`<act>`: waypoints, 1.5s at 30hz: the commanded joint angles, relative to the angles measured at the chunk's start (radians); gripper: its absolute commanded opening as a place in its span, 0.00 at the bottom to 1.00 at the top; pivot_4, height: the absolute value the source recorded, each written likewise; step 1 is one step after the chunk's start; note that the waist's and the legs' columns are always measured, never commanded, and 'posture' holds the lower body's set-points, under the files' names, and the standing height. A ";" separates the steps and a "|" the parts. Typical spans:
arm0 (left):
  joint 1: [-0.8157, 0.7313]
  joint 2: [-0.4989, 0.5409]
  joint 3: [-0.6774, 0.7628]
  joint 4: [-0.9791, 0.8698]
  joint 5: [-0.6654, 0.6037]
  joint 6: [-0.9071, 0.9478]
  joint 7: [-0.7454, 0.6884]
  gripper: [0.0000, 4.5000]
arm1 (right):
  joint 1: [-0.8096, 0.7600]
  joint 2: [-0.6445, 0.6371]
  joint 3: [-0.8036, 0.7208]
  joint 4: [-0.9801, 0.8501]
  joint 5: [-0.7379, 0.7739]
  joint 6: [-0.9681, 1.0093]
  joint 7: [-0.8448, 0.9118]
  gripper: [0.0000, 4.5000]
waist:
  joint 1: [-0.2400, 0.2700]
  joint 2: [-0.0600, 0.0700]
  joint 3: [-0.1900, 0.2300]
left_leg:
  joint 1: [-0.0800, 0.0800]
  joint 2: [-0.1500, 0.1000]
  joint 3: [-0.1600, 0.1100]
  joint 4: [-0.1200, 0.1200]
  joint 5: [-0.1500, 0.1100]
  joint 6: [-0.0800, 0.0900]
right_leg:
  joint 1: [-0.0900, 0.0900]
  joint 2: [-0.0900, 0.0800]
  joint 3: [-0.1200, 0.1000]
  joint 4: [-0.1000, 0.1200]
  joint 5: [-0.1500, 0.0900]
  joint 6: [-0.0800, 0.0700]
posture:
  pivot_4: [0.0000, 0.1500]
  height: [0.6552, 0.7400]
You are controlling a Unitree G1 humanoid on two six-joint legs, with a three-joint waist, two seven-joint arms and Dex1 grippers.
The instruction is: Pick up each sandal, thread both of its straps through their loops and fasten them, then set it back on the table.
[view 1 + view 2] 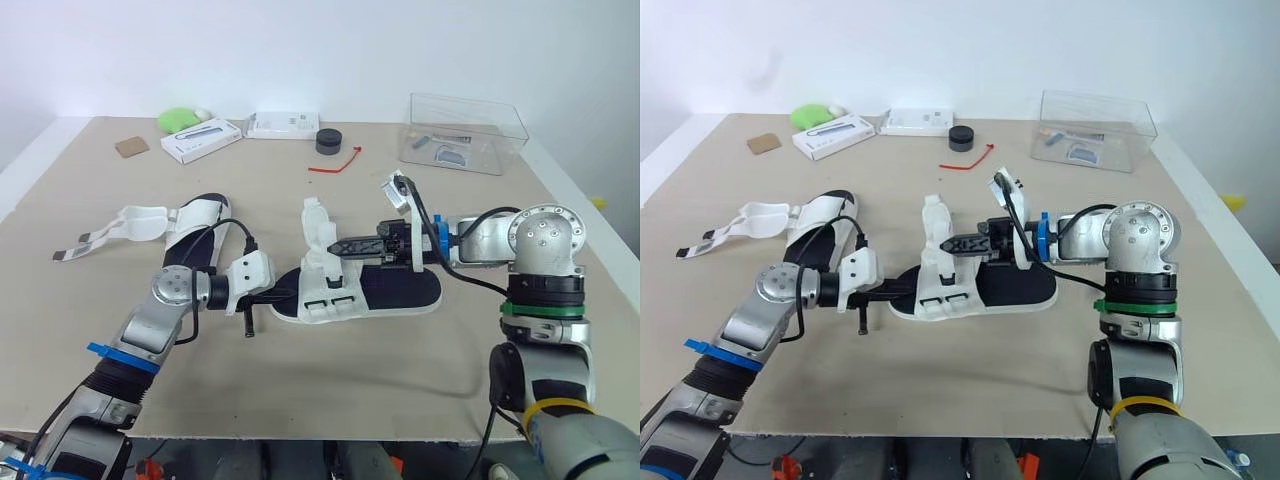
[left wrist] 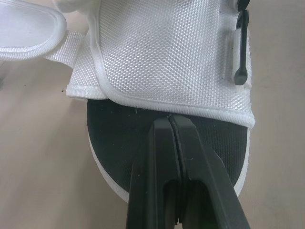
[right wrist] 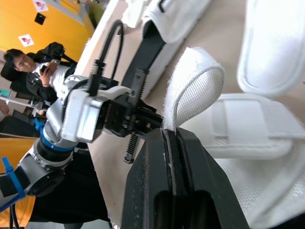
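A sandal [image 1: 385, 290] with a black sole and white straps lies at the table's middle. My right gripper [image 1: 338, 246] reaches in from the right and is shut on the edge of one white strap [image 3: 195, 81], which stands up in a loop. My left gripper [image 1: 283, 293] is shut, and its fingertips [image 2: 162, 125] rest on the black insole at the sandal's left end, against the rim of the white upper [image 2: 162, 52]. A second sandal [image 1: 190, 235] lies at the left, its unfastened straps [image 1: 100, 235] spread out flat.
At the back stand a clear plastic box [image 1: 465, 130], a black round lid [image 1: 328, 141], a red tie [image 1: 335, 163], two white boxes [image 1: 200, 138], a green object [image 1: 178, 119] and a brown square [image 1: 131, 146]. A seated person [image 3: 28, 67] is beyond the table.
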 commanded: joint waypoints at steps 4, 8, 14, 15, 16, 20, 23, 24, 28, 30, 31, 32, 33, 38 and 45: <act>0.020 0.012 -0.009 0.001 0.018 0.009 0.006 0.00 | -0.014 -0.027 -0.005 0.021 0.032 -0.002 -0.013 0.02 | 0.000 0.000 0.000 | 0.000 0.000 0.000 0.000 0.000 0.000 | 0.000 0.000 0.000 0.000 0.000 0.000 | 1.00 1.00; 0.019 0.014 -0.008 0.000 0.019 0.013 0.006 0.00 | 0.008 -0.033 0.002 0.017 0.063 -0.002 -0.032 0.02 | 0.000 0.000 0.000 | 0.000 0.000 -0.001 0.000 0.000 0.000 | 0.000 0.000 -0.001 0.000 0.000 0.000 | 1.00 1.00; 0.015 0.016 -0.007 0.003 0.019 0.012 0.003 0.00 | 0.028 -0.032 0.002 0.005 0.095 -0.002 -0.065 0.02 | 0.000 0.000 0.000 | -0.001 0.000 -0.001 0.000 0.000 0.000 | 0.000 0.000 -0.001 0.000 0.000 0.001 | 1.00 1.00; 0.014 0.016 -0.007 0.004 0.019 0.012 0.002 0.00 | 0.030 -0.032 0.003 0.005 0.102 -0.002 -0.071 0.02 | 0.000 0.000 0.000 | -0.001 0.000 -0.001 0.000 0.000 0.000 | 0.000 0.000 -0.001 0.000 0.000 0.001 | 1.00 1.00; 0.014 0.016 -0.007 0.005 0.019 0.012 0.002 0.00 | 0.032 -0.033 0.003 0.006 0.111 -0.002 -0.079 0.02 | 0.000 0.000 0.000 | -0.001 0.000 -0.001 0.000 0.000 0.000 | 0.000 0.000 -0.001 0.000 0.000 0.001 | 1.00 1.00; 0.011 0.017 -0.010 0.007 0.020 0.011 -0.001 0.00 | 0.044 -0.042 0.009 0.017 0.162 -0.002 -0.117 0.02 | 0.000 0.000 0.000 | -0.001 0.000 -0.001 0.000 0.000 0.000 | 0.000 0.000 -0.001 -0.001 -0.001 0.001 | 1.00 1.00; 0.011 0.017 -0.011 0.009 0.021 0.010 -0.003 0.00 | 0.059 -0.051 0.014 0.024 0.191 -0.002 -0.160 0.02 | 0.000 0.000 0.000 | -0.001 0.000 -0.001 0.000 0.000 0.000 | 0.000 0.000 -0.001 -0.001 -0.001 0.002 | 1.00 1.00; 0.010 0.016 -0.011 0.010 0.021 0.009 -0.003 0.00 | 0.062 -0.052 0.012 0.031 0.204 -0.002 -0.174 0.02 | 0.000 0.000 0.000 | -0.001 0.000 -0.001 0.000 0.000 0.000 | 0.000 0.000 -0.001 -0.001 -0.001 0.002 | 1.00 1.00; 0.008 0.015 -0.012 0.010 0.021 0.011 -0.004 0.00 | 0.065 -0.057 0.007 0.049 0.250 -0.002 -0.224 0.02 | 0.000 0.000 0.000 | -0.001 0.000 -0.001 0.000 0.000 0.000 | 0.000 0.000 -0.001 -0.001 -0.001 0.002 | 1.00 1.00; 0.007 0.015 -0.013 0.010 0.022 0.012 -0.004 0.00 | 0.061 -0.056 -0.002 0.072 0.265 -0.002 -0.252 0.02 | 0.000 0.000 0.000 | -0.001 0.000 -0.001 0.000 0.000 0.000 | 0.000 0.000 -0.001 -0.001 -0.001 0.002 | 1.00 1.00; 0.008 0.015 -0.014 0.009 0.022 0.012 -0.004 0.00 | 0.056 -0.054 -0.010 0.091 0.275 -0.002 -0.269 0.02 | 0.000 0.000 0.000 | -0.001 0.000 -0.001 0.000 0.000 0.000 | 0.000 0.000 -0.001 -0.001 -0.001 0.002 | 1.00 1.00; 0.008 0.015 -0.014 0.008 0.023 0.012 -0.004 0.00 | 0.051 -0.053 -0.016 0.107 0.285 -0.002 -0.284 0.02 | 0.000 0.000 0.000 | -0.001 0.000 -0.001 0.000 0.000 0.000 | 0.000 0.000 -0.001 -0.001 -0.001 0.002 | 1.00 1.00; 0.009 0.016 -0.014 0.006 0.023 0.013 -0.004 0.00 | 0.048 -0.053 -0.020 0.120 0.298 -0.002 -0.300 0.02 | 0.000 0.000 0.000 | -0.002 0.000 -0.001 0.000 0.000 0.000 | 0.000 0.000 -0.001 -0.002 -0.001 0.002 | 1.00 1.00; 0.012 0.019 -0.015 0.004 0.026 0.013 -0.003 0.00 | 0.051 -0.062 -0.014 0.165 0.396 -0.002 -0.370 0.02 | 0.000 0.000 0.000 | -0.002 0.000 -0.001 0.000 0.000 0.001 | 0.000 0.000 -0.001 -0.002 -0.001 0.002 | 1.00 1.00; 0.014 0.022 -0.015 0.001 0.028 0.017 0.000 0.00 | 0.083 -0.077 0.007 0.139 0.487 -0.002 -0.446 0.02 | -0.001 0.000 0.000 | -0.002 0.000 -0.001 -0.001 0.000 0.001 | 0.000 0.000 -0.001 -0.003 -0.001 0.003 | 1.00 1.00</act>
